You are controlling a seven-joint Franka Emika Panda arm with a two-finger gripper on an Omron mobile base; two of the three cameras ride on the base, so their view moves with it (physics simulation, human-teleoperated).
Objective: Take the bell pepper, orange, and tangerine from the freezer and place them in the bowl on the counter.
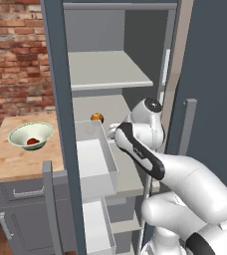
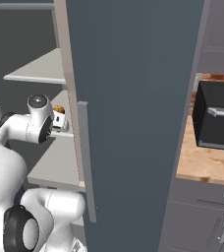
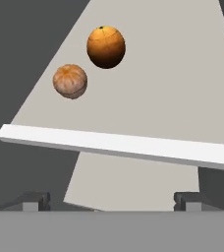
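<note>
The hand [image 3: 112, 201] stood wide open and empty inside the freezer [image 1: 60, 99], facing the orange [image 3: 106, 47] and tangerine [image 3: 70, 81] on its shelf [image 3: 148, 98]. The pepper [image 1: 33, 141] lay in the bowl [image 1: 22, 132] on the worktop [image 1: 16, 162].

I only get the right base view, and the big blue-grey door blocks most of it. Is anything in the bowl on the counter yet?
Observer: Yes, the small glossy red bell pepper lies in the wide pale greenish-white bowl on the light wooden counter.
Operator: What's in the freezer?
Observer: A smooth round orange and, close beside it, a duller segmented tangerine sit on the pale grey shelf.
Operator: Is the hand gripping anything?
Observer: No, the hand is open and empty, short of both fruits.
</note>
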